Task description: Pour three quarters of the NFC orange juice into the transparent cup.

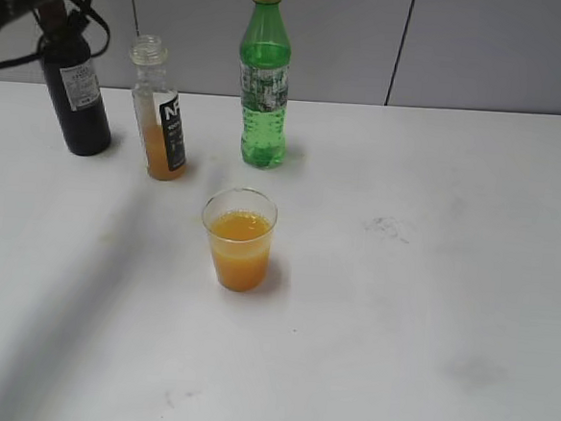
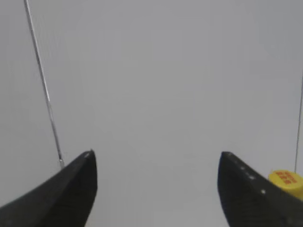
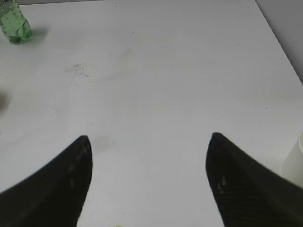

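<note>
Three bottles and one cup: all stand on the table, none held.
Table [image 1: 428, 308]: white, wide, with faint grey smudges right of centre; a grey panelled wall rises behind it.
Left arm: dark bulk and cables show in the exterior view's top left corner, above the wine bottle.
Left gripper [image 2: 156, 189]: jaws spread wide, nothing between them; its camera faces the grey wall, with a yellow cap [image 2: 286, 179] showing at the right edge.
Right gripper [image 3: 149, 175]: jaws wide apart over bare tabletop, gripping nothing; outside the exterior view.
Green soda bottle [image 1: 264, 79]: tallest, yellow-capped, upright at the back of the table; its base also appears in the right wrist view's top left corner.
Wine bottle [image 1: 75, 90]: dark, white-labelled, upright at the far left, partly behind the arm's cables.
NFC orange juice [image 1: 159, 111]: uncapped, standing between the wine bottle and the soda bottle, apart from both; orange liquid fills only its lower portion, the upper part is clear.
Transparent cup [image 1: 239, 238]: upright, nearer the camera than the bottles, in front of the gap between juice and soda bottle, touching neither; orange juice fills most of it.
</note>
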You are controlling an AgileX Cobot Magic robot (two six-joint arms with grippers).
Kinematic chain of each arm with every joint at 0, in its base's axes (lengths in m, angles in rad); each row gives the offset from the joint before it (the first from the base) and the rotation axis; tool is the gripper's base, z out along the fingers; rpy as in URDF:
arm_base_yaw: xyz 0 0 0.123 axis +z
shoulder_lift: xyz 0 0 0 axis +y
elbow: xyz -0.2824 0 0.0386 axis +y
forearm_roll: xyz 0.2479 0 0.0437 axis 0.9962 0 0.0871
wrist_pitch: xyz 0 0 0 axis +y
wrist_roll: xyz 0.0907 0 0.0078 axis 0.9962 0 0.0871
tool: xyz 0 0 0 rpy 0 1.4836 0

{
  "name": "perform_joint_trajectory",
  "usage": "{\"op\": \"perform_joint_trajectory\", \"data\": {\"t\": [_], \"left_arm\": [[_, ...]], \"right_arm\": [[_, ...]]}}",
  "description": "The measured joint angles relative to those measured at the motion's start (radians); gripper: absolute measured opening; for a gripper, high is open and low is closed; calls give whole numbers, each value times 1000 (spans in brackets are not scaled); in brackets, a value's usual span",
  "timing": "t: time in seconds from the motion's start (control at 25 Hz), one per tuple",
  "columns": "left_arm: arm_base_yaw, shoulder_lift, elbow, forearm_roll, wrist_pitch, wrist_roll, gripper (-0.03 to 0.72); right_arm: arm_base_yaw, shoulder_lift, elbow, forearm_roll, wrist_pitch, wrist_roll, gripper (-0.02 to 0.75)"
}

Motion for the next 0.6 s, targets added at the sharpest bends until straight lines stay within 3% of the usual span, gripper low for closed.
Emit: {"op": "perform_joint_trajectory", "data": {"t": [0.24, 0.6], "left_arm": [[17, -193, -17, 0, 271, 22, 580], [35, -327, -204, 40, 973, 25, 575]], "right_arm": [[0, 0, 0, 0, 0, 0, 572], [0, 0, 0, 0, 0, 0, 572]]}}
